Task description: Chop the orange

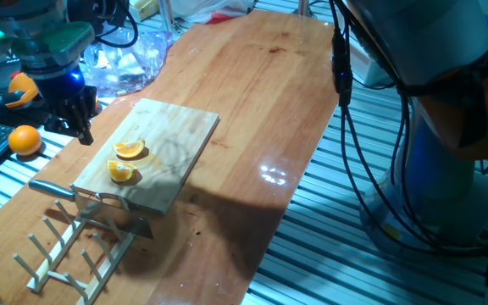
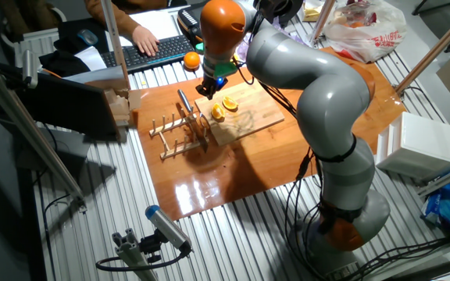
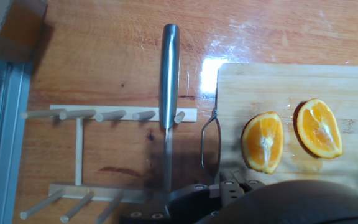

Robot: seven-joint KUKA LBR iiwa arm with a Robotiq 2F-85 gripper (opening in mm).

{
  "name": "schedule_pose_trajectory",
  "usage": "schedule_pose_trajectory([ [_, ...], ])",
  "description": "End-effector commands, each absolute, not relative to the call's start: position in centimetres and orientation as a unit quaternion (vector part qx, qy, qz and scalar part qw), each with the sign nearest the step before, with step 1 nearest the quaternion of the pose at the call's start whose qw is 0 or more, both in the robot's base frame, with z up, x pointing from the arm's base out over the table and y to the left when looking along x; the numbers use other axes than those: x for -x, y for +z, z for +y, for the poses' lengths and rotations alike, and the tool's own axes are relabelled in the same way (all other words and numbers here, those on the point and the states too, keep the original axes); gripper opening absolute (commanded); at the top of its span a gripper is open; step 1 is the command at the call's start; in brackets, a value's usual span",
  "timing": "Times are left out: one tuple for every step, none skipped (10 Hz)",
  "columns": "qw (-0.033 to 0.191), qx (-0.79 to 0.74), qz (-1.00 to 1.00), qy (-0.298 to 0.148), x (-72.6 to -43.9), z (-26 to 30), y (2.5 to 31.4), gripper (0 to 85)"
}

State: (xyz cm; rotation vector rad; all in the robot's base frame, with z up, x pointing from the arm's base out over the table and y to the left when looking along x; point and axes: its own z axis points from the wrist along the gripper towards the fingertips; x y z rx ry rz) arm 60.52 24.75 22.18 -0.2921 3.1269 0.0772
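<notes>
The orange lies as two wedges, cut faces up, on the wooden cutting board (image 1: 172,140): one wedge (image 1: 129,150) further back and one wedge (image 1: 121,172) nearer the front edge. They also show in the hand view (image 3: 263,142) (image 3: 319,127) and in the other fixed view (image 2: 230,104) (image 2: 217,113). The knife (image 3: 169,68), with a steel handle, rests on the wooden rack (image 3: 104,115) beside the board; it also shows in both fixed views (image 1: 51,188). My gripper (image 1: 79,127) hangs above the table left of the board, apart from the knife, shut and holding nothing.
A whole orange (image 1: 24,140) and an orange-and-black tool (image 1: 15,89) lie at the far left by a keyboard (image 2: 151,55). Crumpled clear plastic (image 1: 130,59) lies behind the board. A person's hand (image 2: 143,35) rests at the keyboard. The table's metal slats surround the wooden top (image 1: 261,93).
</notes>
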Motion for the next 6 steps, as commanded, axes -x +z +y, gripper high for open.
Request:
schedule_pose_trajectory([
  [-0.001,0.093,0.995,0.025,-60.5,24.75,22.19,0.0],
  [-0.001,0.093,0.995,0.025,-60.49,24.76,22.2,0.0],
  [0.001,0.093,0.995,0.025,-60.5,24.78,22.19,0.0],
  [0.002,0.093,0.995,0.025,-60.5,24.78,22.19,0.0],
  [0.001,0.094,0.995,0.026,-60.48,24.8,22.19,0.0],
  [0.0,0.094,0.995,0.028,-60.43,24.87,22.14,0.0],
])
